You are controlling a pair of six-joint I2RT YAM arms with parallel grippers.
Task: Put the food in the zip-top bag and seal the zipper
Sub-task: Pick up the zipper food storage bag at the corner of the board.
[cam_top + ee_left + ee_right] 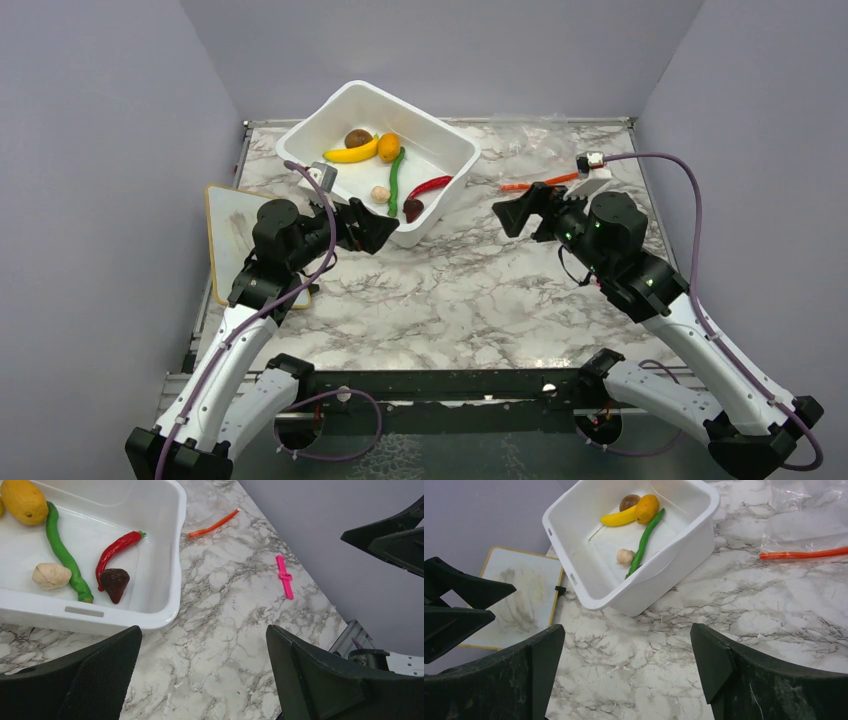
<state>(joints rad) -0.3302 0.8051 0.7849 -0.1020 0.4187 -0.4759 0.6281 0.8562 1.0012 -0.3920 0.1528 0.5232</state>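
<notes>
**Top view.** The food, namely yellow banana (352,153), orange fruit (389,146), brown ball (358,138), long green pod (397,180), red chili (428,186), beige mushroom (380,193) and dark red piece (413,208), lies in the white tub (300,130). The clear zip-top bag (545,150) lies flat on the marble table (450,290) right of the tub, its zipper (540,183) along the near edge.

**Left wrist view.** The left gripper (203,645), jaws spread wide and empty, hovers beside the tub's corner.

**Right wrist view.** The right gripper (627,640), jaws likewise spread and empty, hovers over the table between tub and bag.

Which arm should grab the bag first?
Right, probably: the zip-top bag lies just beyond the open right gripper, while the left gripper sits by the white tub.
</notes>
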